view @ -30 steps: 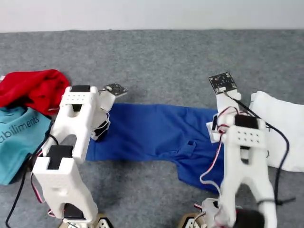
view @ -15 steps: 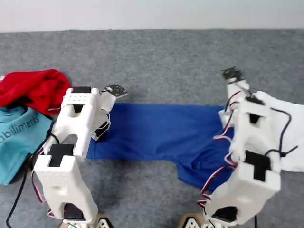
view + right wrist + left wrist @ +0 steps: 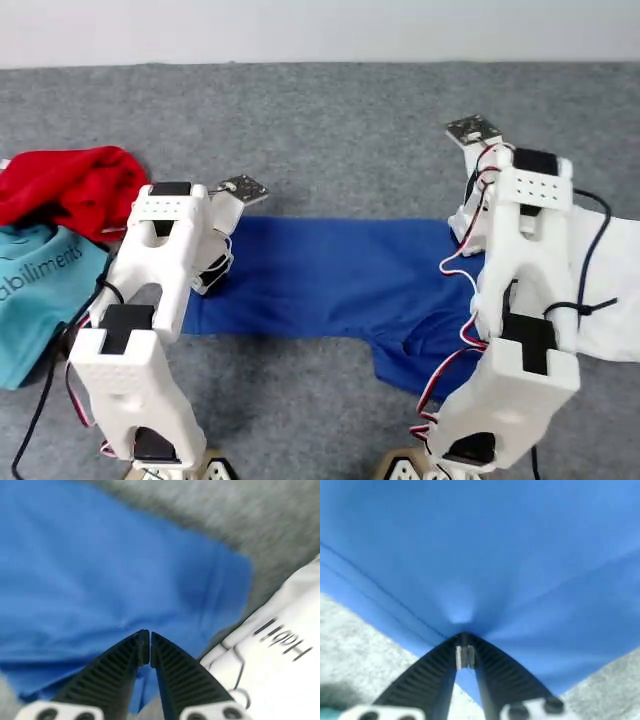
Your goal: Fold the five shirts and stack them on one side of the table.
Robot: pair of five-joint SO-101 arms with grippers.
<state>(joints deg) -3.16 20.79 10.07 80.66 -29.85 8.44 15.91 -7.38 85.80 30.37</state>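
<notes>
Fabric of the blue shirt (image 3: 495, 555) sits pinched in the closed left gripper (image 3: 465, 656); the closed right gripper (image 3: 146, 647) hovers above it.

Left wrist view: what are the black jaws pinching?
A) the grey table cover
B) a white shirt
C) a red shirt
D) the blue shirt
D: the blue shirt puckers to a point exactly at the shut jaws of the left gripper.

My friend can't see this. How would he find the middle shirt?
Start at the grey table, then the two white robot arms. Between them lies the blue shirt, spread wide; the red shirt and teal shirt sit left, the white shirt right.
</notes>
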